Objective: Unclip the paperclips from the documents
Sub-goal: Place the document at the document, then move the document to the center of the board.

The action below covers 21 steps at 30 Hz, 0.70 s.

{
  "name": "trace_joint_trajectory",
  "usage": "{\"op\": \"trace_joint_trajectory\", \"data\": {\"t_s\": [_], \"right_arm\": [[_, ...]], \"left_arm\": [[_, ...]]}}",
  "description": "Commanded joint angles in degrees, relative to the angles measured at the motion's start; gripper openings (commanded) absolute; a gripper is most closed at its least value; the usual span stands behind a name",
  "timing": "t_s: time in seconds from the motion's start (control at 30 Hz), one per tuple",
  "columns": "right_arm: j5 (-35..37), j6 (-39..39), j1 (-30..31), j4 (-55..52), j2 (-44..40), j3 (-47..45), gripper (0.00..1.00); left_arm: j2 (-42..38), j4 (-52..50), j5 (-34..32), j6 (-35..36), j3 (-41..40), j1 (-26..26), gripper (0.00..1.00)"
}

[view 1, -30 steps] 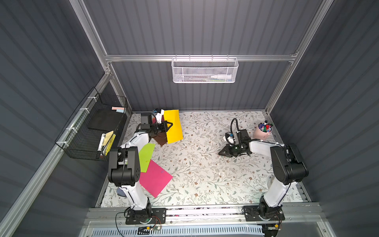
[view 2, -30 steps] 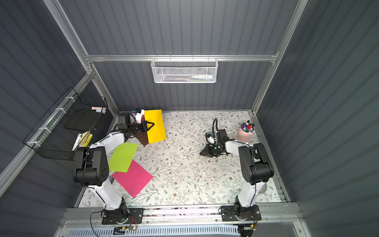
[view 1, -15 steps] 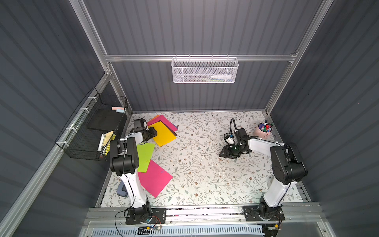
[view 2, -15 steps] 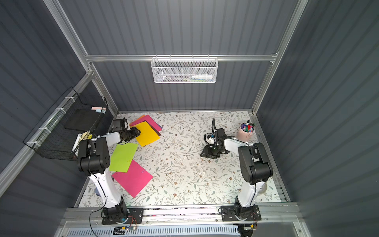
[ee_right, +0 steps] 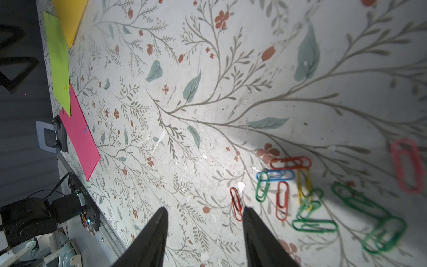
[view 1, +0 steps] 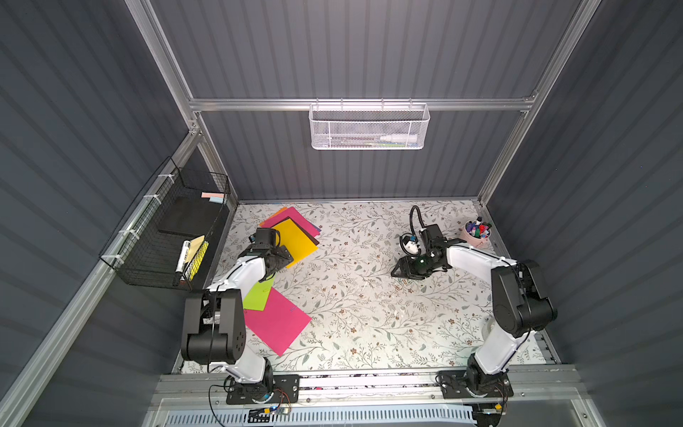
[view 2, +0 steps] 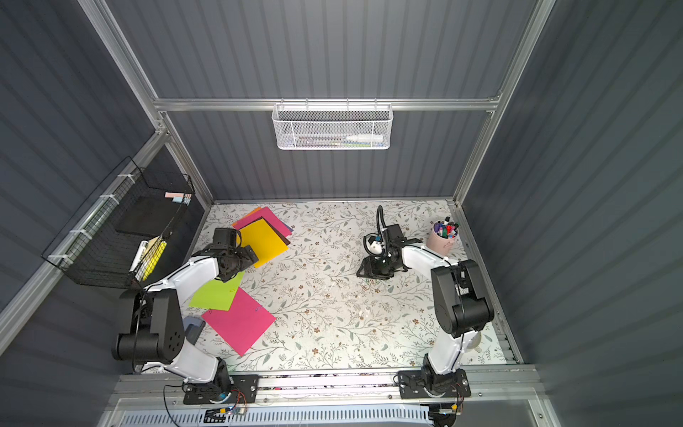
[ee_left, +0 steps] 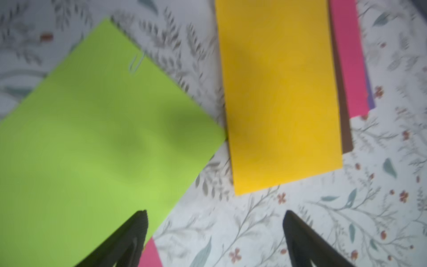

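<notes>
Several documents lie at the far left in a stack with a yellow sheet (view 1: 295, 240) on top. Nearer the front are a lime green sheet (view 1: 258, 295) and a magenta sheet (view 1: 277, 321). One paperclip (ee_left: 136, 62) sits on the lime sheet's edge, another (ee_right: 85, 130) on the magenta sheet. My left gripper (ee_left: 215, 222) hangs open and empty over the lime sheet's corner. My right gripper (ee_right: 204, 215) is open low over the table, nothing between its fingers. Several loose paperclips (ee_right: 284, 180) lie beside it, a red one (ee_right: 236, 203) next to one finger.
A pink cup of markers (view 1: 476, 234) stands at the far right. A black wire basket (view 1: 166, 236) hangs on the left wall and a white mesh basket (view 1: 369, 125) on the back wall. A grey object (view 2: 194, 327) lies by the left arm's base.
The yellow-topped stack, held upright a second ago, now lies flat. My left gripper has opened and come forward toward the lime sheet. The right gripper has opened almost in place.
</notes>
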Motion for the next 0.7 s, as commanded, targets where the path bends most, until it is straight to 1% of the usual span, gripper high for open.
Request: {"op": "trace_joint_trajectory", "data": {"t_s": [0.0,0.07,0.13,0.17,0.3,0.43,0.47,0.53,0.6,0.63,0.67], "right_arm": [[-1.78,-1.09,0.38,-1.47,-1.62,1.13,0.56],[-2.54,-1.13,0.33,-1.47,-2.32,0.88,0.56],[-3.26,-0.96,0.38,-0.90,-2.86,0.48,0.57],[-3.75,-0.86,0.38,-0.63,-2.96,0.30,0.57],[-5.52,-0.95,0.38,0.10,-3.12,0.17,0.57],[-6.55,-1.10,0.38,0.26,-3.96,0.00,0.58],[-6.64,-1.04,0.38,0.26,-4.31,-0.10,0.58],[-6.64,-0.80,0.38,0.48,-5.05,-0.58,0.58],[-6.74,-0.62,0.30,0.61,-5.69,-1.01,0.58],[-6.65,-0.59,0.29,0.53,-6.00,-1.25,0.59],[-6.44,-0.56,0.29,0.42,-6.37,-1.40,0.59]], "left_arm": [[-5.43,-9.43,1.11,-9.97,-3.80,-5.94,0.93],[-8.63,-11.99,1.40,-14.74,-6.24,-9.44,0.92],[-10.44,-12.82,1.96,-17.65,-8.46,-11.51,0.87],[-10.59,-13.09,2.22,-18.60,-9.50,-12.07,0.87],[-10.05,-12.87,0.96,-21.23,-10.44,-13.13,0.86],[-6.61,-13.36,-2.01,-23.41,-9.25,-14.16,0.88],[-5.19,-13.10,-2.60,-23.59,-9.00,-14.19,0.88],[-1.84,-10.45,-0.79,-21.41,-8.91,-14.17,0.88],[2.77,-5.50,4.71,-17.36,-9.56,-14.97,0.87],[5.88,-4.56,6.62,-15.91,-9.22,-16.17,0.87],[8.64,-3.22,8.36,-14.40,-8.24,-18.47,0.87]]}}
